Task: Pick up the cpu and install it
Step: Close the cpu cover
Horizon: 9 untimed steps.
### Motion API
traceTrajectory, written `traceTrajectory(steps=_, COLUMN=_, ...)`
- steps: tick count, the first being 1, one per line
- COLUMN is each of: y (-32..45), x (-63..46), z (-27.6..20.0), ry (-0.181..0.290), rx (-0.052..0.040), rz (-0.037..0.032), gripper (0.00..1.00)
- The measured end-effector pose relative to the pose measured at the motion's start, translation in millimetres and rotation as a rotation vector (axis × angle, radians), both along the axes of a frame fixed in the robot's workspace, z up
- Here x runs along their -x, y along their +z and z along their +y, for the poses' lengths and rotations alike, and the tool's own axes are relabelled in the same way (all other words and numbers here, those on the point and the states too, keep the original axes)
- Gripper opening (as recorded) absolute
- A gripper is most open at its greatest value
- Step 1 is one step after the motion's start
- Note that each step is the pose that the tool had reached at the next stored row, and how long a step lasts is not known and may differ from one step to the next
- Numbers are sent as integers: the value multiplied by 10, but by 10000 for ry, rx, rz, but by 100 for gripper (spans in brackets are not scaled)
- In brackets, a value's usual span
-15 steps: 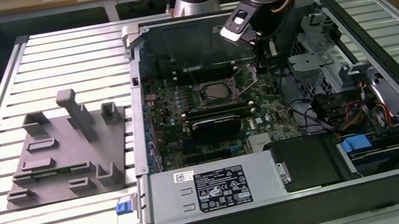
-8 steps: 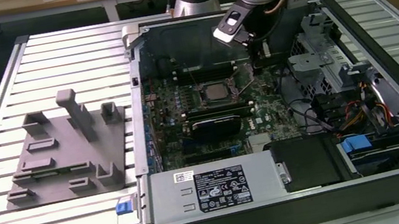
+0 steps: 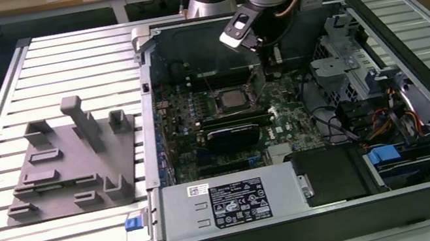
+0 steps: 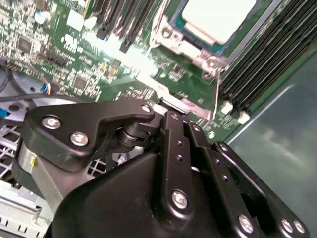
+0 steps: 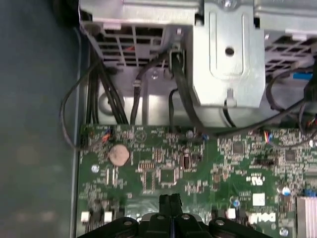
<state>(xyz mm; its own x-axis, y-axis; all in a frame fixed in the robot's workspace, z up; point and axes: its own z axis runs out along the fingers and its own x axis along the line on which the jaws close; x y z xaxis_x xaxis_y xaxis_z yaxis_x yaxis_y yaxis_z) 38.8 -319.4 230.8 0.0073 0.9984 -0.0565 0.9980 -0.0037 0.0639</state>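
The cpu (image 3: 231, 97) lies flat in the metal-framed socket (image 3: 233, 105) on the motherboard inside the open computer case. Its pale silver top (image 4: 218, 17) is bright in the second wrist view, with the socket frame (image 4: 195, 57) around it. My gripper (image 3: 275, 72) hangs over the board just to the exterior view's right of the socket. It is apart from the cpu. Its two black fingers are pressed together with nothing between them in the first wrist view (image 5: 170, 201). In the second wrist view the gripper (image 4: 167, 115) tips sit close to a thin metal lever (image 4: 171, 101) at the socket's edge.
A grey plastic fixture (image 3: 72, 162) with upright blocks stands on the slatted table to the exterior view's left of the case. Dark memory slots (image 3: 237, 120), a power supply (image 3: 229, 201), a drive cage (image 5: 228, 49) and loose cables (image 3: 348, 123) crowd the case. A coin cell (image 5: 119, 154) sits on the board.
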Motion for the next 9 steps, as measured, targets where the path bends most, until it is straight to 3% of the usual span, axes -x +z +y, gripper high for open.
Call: traceTrajectory(steps=9, y=-1, x=162, z=-1, ry=-3, rx=-24, rz=1, gripper=11)
